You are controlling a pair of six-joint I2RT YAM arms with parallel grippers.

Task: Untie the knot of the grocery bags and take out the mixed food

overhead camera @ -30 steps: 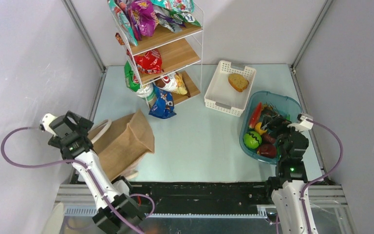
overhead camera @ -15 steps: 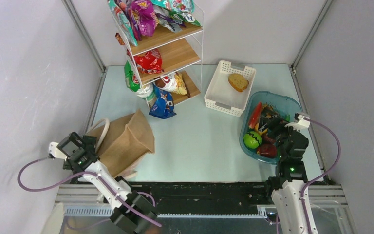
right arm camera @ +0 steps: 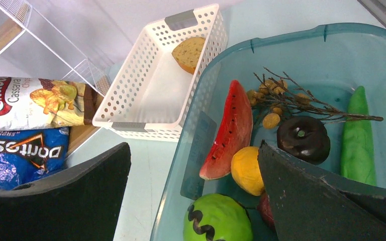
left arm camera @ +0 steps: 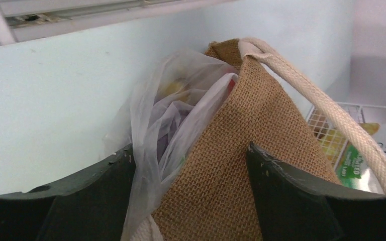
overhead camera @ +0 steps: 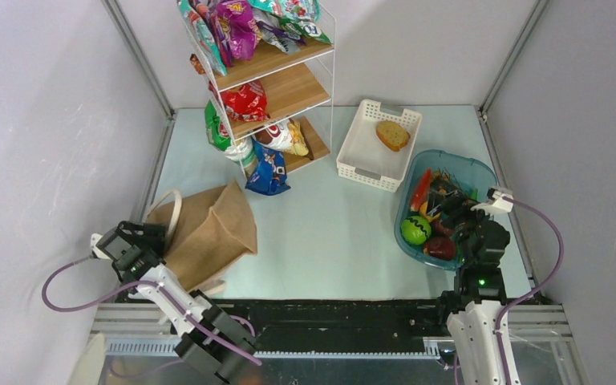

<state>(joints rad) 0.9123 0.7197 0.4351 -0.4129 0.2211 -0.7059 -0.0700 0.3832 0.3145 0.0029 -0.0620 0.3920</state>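
The brown burlap grocery bag (overhead camera: 208, 233) lies at the near left with a cream rope handle (overhead camera: 172, 210). In the left wrist view its woven wall (left arm camera: 251, 150) fills the middle. A thin clear plastic bag (left arm camera: 166, 115) bulges from its mouth, with purple, yellow and red shapes of the mixed food dimly showing through. My left gripper (overhead camera: 154, 237) is open, its jaws (left arm camera: 188, 150) straddling the burlap edge and the plastic; the left finger (left arm camera: 100, 186) touches the plastic. My right gripper (overhead camera: 453, 212) hangs open and empty (right arm camera: 193, 150) over the tub.
A blue-tinted tub (overhead camera: 481, 172) at the right holds a watermelon slice (right arm camera: 228, 133), a yellow fruit (right arm camera: 246, 170), a green melon (right arm camera: 216, 221) and a green pod (right arm camera: 358, 135). A white basket (overhead camera: 361, 152) holds a bread slice (overhead camera: 392, 135). A snack shelf (overhead camera: 277, 88) stands at the back.
My left arm swung down and toward the near edge, bringing its gripper against the bag's near-left corner, and the jaws narrowed a little. The right arm barely moved.
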